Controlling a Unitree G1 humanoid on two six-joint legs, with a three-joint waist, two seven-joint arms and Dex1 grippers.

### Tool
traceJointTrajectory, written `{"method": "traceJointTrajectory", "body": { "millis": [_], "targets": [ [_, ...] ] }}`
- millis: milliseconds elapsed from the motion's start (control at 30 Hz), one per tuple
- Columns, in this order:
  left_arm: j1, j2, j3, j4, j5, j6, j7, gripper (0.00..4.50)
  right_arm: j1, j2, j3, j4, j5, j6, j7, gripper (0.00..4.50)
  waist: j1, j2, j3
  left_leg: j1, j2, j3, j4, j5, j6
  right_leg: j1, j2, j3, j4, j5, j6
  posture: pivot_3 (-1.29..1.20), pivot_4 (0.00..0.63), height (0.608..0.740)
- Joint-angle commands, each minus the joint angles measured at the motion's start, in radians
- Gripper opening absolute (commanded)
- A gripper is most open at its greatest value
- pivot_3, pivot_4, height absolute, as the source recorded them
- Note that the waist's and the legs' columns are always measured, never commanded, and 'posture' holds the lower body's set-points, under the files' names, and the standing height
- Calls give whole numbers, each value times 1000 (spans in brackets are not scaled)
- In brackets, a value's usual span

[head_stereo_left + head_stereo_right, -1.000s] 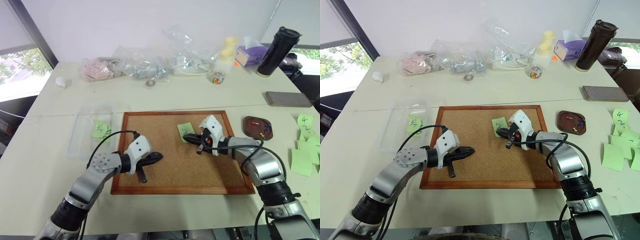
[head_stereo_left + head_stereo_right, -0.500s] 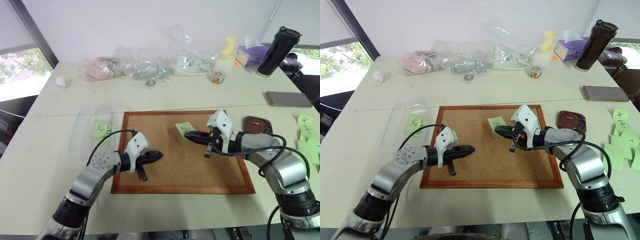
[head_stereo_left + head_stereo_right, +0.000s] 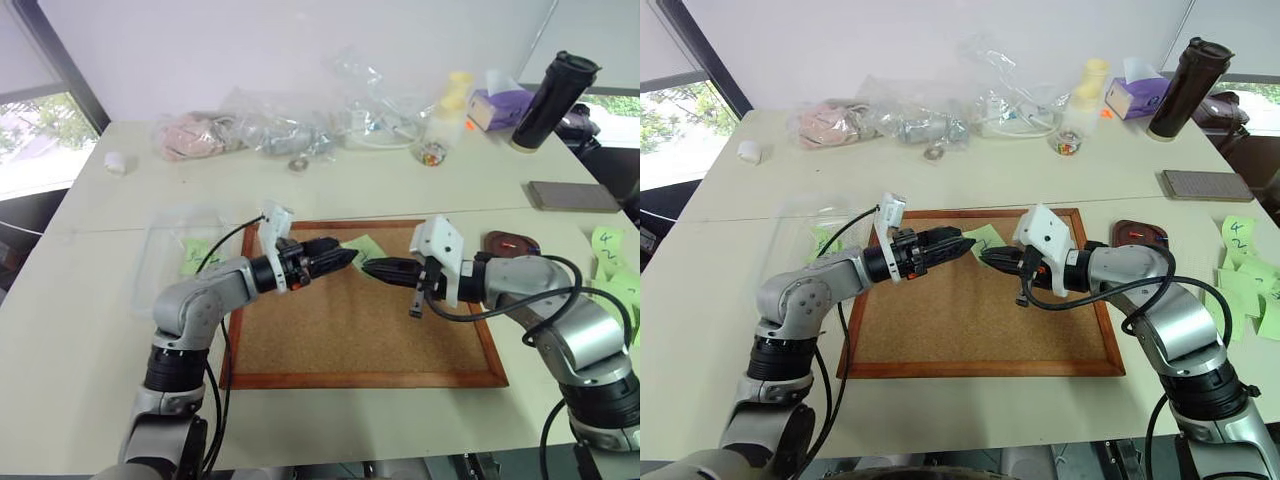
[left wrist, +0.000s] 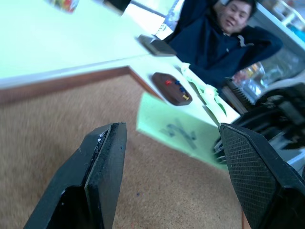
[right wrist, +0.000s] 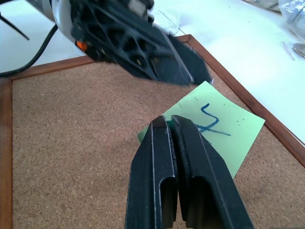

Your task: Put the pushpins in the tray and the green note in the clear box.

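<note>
The green note (image 5: 224,128), pale green with a dark squiggle, hangs just above the cork board (image 3: 340,330), pinched at one corner by my right gripper (image 5: 166,125), which is shut on it. My left gripper (image 3: 350,257) faces it from the other side. Its two fingers (image 4: 107,152) stand open, with the note's free end (image 4: 174,131) right in front of the gap. The tray (image 4: 172,93), a small dark reddish-brown dish, lies beyond the board's right edge with several pushpins (image 4: 167,82) in it. The clear box (image 3: 165,262) sits left of the board and holds green notes.
Loose green notes (image 3: 612,262) lie at the table's right edge. A grey pad (image 3: 575,197), a black tumbler (image 3: 555,100) and soft plastic bags (image 3: 290,125) stand along the back. A person (image 4: 224,38) sits beyond the table's right side.
My right gripper lifted the green note off the cork board. My left gripper rose from the board's lower left, swung over to the note and opened.
</note>
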Motion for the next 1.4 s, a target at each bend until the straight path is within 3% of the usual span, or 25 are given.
{"method": "traceJointTrajectory", "body": {
  "millis": [33, 300, 400, 567, 767, 900, 1133, 1400],
  "targets": [
    [-28, -40, 40, 35, -37, 6, 43, 3398, -18, -4, -9, -62, 18, -8, 0, 0, 2, 0, 0, 0, 0, 0, 0, 0, 0, 0, 0, 0, 0, 0, 0, 0, 150, 740],
    [-46, -123, 57, 74, -82, 30, 99, 3398, -16, -10, -11, -82, 13, -5, -3, 0, 1, -2, 1, 0, -1, 0, 1, 0, 0, 0, 0, 0, 0, 0, 0, 0, 150, 740],
    [-42, -132, 57, 65, -99, 34, 89, 2625, -12, -10, -13, -83, 13, -4, -7, 0, 1, -2, 1, 0, -1, 0, 1, 0, 0, 0, 0, 0, 0, 0, 0, 0, 150, 740],
    [-38, -131, 60, 58, -121, 42, 97, 134, -10, -13, -13, -79, 6, -10, -13, 0, 1, -2, 1, 0, -1, 0, 1, 0, 0, 0, 0, 0, 0, 0, 0, 0, 150, 740],
    [-38, -108, 60, 55, -115, 30, 99, 56, -8, -23, -47, -65, 1, -11, -29, 0, 1, -2, 1, 0, -1, 0, 1, 0, 0, 0, 0, 0, 0, 0, 0, 0, 150, 740],
    [-33, -83, 45, 51, -91, 1, 93, 56, -15, -22, -192, 15, 33, 24, -92, 0, 4, -2, 1, 0, -1, 0, 1, 0, 0, 0, 0, 0, 0, 0, 0, 0, 150, 740],
    [-16, -44, 11, -5, -66, -44, 74, 56, 43, -49, -425, 338, 7, -24, -156, 0, 2, -2, 1, 0, -1, 0, 0, 0, 0, 1, -1, 0, 0, 0, 0, 0, 150, 740],
    [2, -35, -11, -62, -66, -70, 77, 56, 60, -66, -464, 692, -79, -180, -184, 0, -2, -2, 1, 0, -1, 1, 0, 0, 0, 0, 0, 1, 1, 0, 0, 0, 150, 740]
  ]
}}
